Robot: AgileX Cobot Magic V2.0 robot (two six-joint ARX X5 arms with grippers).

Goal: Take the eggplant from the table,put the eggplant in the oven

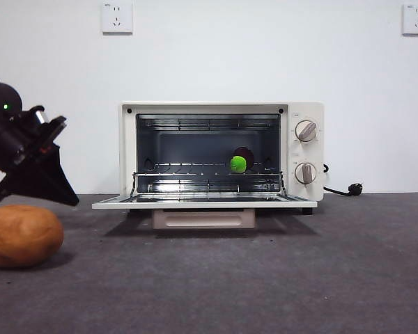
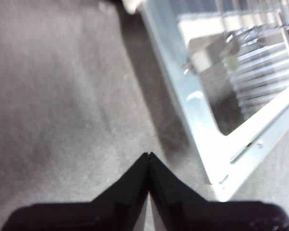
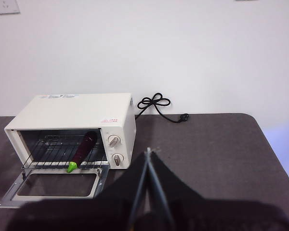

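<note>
On the wire rack, right of centre, lies the eggplant, green cap toward the open door of the oven; placing looks done, only arm retreat or shutting the door seems left. Left pincer closed on nothing, low over the tabletop left of the door. Right pincer also closed, empty, waiting well back on the right. Count: one eggplant, one oven, one potato near left, two knobs

Purple eggplant lies on open oven's rack.
</note>
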